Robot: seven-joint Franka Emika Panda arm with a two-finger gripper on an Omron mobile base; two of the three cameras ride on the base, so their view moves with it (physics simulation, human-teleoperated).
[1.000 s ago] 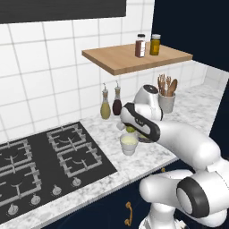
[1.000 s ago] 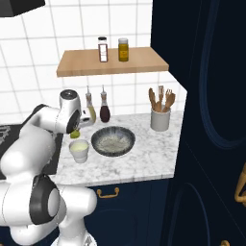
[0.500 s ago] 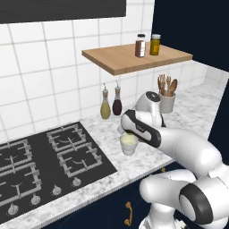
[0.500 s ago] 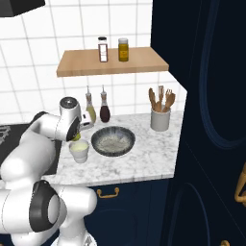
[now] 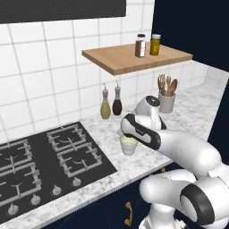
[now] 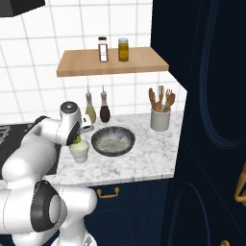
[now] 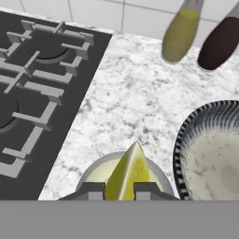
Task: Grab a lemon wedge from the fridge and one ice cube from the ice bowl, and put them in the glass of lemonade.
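My gripper [image 7: 119,189] is shut on the lemon wedge [image 7: 128,175], a yellow-green piece with its tip pointing away from the hand. The wedge hangs just above the glass of lemonade [image 7: 88,175], whose off-white rim curves around it from below. From the right base view, the gripper [image 6: 77,139] sits directly over the glass [image 6: 79,152], with the wedge [image 6: 77,141] showing at its tip. The grey ice bowl [image 6: 96,144] stands on the counter right beside the glass, its rim [image 7: 179,149] close to my fingers. The glass [image 5: 128,145] stands under my hand. The fridge is in view at the right of the counter.
A black gas hob [image 7: 37,84] lies to the left of the glass. Two bottles, one yellow [image 7: 179,35] and one dark [image 7: 219,42], stand at the tiled wall. A utensil jar [image 6: 160,119] stands further right, under a wooden shelf [image 6: 110,65].
The hand has come down with the lemon wedge, closer onto the glass of lemonade. The glass and the bowl have stayed in place.
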